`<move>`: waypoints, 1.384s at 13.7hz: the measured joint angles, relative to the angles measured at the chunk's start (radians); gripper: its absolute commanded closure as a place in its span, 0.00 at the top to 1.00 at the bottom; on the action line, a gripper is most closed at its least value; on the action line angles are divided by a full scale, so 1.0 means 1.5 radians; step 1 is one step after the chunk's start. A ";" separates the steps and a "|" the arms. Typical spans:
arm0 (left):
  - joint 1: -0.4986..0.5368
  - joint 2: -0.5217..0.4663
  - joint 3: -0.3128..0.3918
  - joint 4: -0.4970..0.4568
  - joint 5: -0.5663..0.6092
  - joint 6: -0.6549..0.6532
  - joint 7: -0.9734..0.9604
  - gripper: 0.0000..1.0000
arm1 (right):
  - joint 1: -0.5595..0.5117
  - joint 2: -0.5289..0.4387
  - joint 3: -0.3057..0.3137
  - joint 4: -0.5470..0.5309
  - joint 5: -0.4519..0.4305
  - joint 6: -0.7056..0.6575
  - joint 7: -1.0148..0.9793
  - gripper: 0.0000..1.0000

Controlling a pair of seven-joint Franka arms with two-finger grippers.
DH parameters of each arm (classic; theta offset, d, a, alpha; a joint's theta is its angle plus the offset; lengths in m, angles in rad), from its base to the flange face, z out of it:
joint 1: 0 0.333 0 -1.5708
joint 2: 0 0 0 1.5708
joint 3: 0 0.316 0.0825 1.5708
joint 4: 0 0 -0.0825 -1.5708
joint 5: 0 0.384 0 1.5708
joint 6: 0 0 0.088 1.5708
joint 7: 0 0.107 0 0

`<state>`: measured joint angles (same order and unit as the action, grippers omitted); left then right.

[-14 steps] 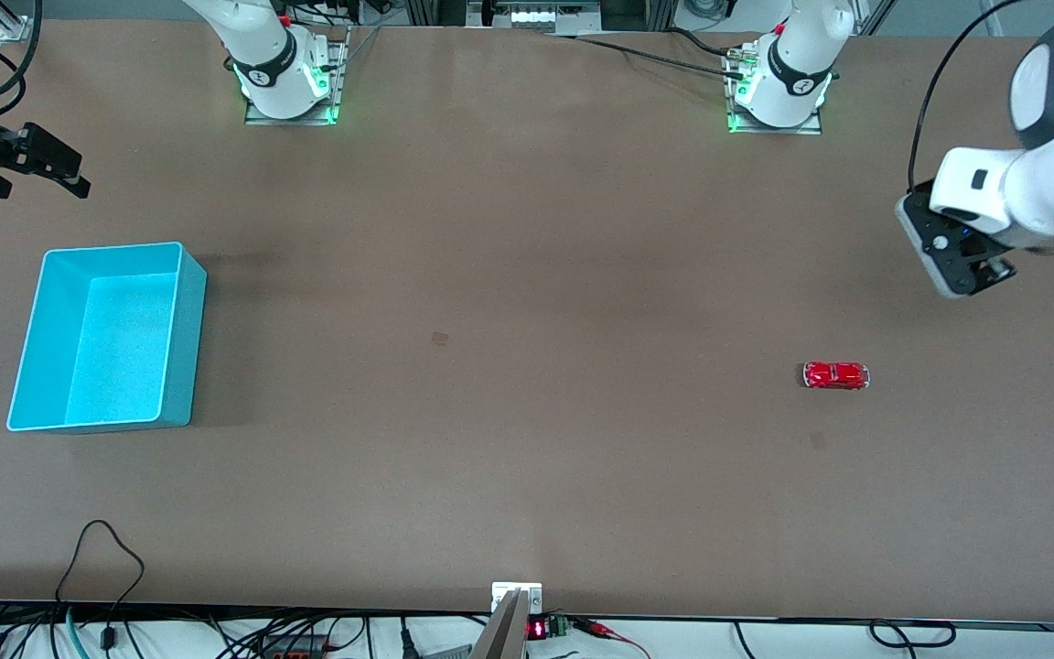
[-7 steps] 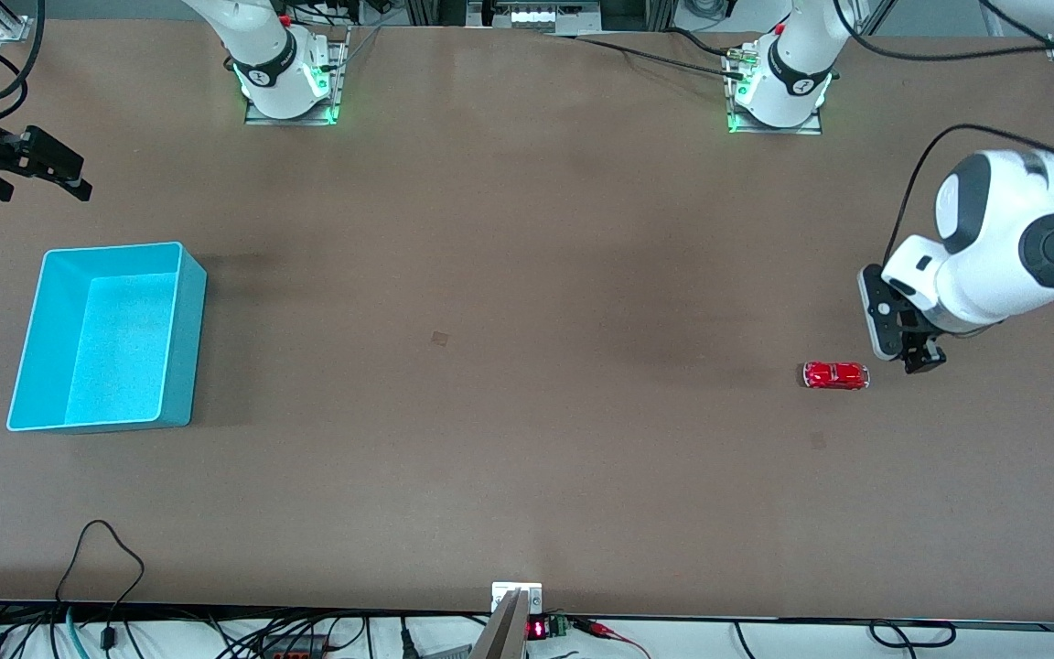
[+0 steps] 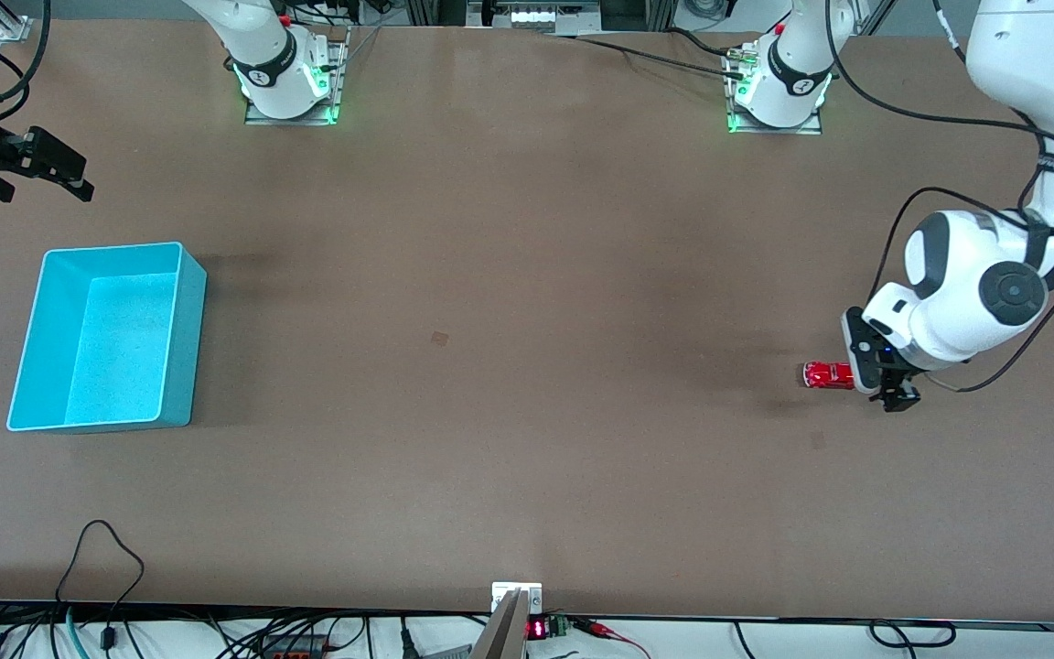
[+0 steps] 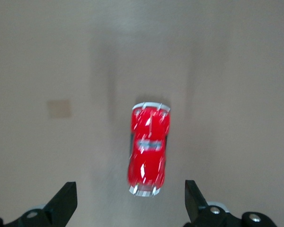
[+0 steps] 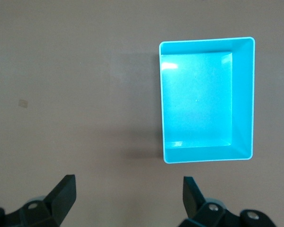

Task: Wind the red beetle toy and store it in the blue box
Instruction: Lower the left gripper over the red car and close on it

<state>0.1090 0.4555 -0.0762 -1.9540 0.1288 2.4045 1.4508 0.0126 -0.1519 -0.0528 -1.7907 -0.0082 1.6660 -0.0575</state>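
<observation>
The red beetle toy (image 3: 825, 375) lies on the brown table toward the left arm's end. In the left wrist view the toy (image 4: 149, 151) sits just ahead of the open jaws, with table showing on both sides of it. My left gripper (image 3: 886, 380) hangs low over the toy's end and partly hides it. It is open and empty (image 4: 130, 204). The blue box (image 3: 106, 336) stands empty toward the right arm's end. It also shows in the right wrist view (image 5: 206, 100). My right gripper (image 3: 56, 174) waits open beside the box, at the table's end (image 5: 128, 198).
Both arm bases (image 3: 285, 78) stand along the table's top edge. Cables and a small display (image 3: 536, 630) lie along the edge nearest the front camera. A small square mark (image 3: 439, 339) is on the table's middle.
My left arm has swung down and toward the toy, from high beside it to low over its end. The toy, the box and the right arm have not moved.
</observation>
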 measured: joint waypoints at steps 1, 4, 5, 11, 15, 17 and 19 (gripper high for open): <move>0.004 0.005 -0.010 -0.011 0.000 0.022 0.000 1.00 | 0.000 0.000 0.000 0.000 0.000 0.000 0.000 1.00; 0.016 0.011 -0.020 -0.027 0.000 0.058 0.000 0.98 | 0.000 0.000 0.000 0.000 -0.001 0.000 0.000 1.00; 0.020 0.014 -0.020 -0.028 0.000 0.060 0.002 0.96 | 0.000 0.000 0.000 0.000 -0.001 0.000 0.000 1.00; 0.032 0.035 -0.021 -0.029 0.000 0.065 0.019 0.56 | 0.001 0.000 0.000 0.000 -0.001 0.001 0.000 1.00; 0.034 0.040 -0.024 -0.029 0.000 0.066 0.021 0.48 | 0.001 0.000 0.000 0.000 -0.001 0.002 0.000 1.00; 0.034 0.040 -0.025 -0.029 0.000 0.066 0.023 0.48 | 0.001 0.000 0.000 0.000 -0.001 0.002 0.000 1.00; 0.034 0.041 -0.025 -0.029 0.000 0.068 0.027 0.49 | 0.002 0.000 0.001 0.000 -0.001 0.002 0.000 1.00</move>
<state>0.1595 0.5163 -0.1143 -1.9969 0.1288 2.5062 1.4909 0.0152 -0.1517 -0.0515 -1.7907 -0.0090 1.6695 -0.0575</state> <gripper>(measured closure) 0.515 0.000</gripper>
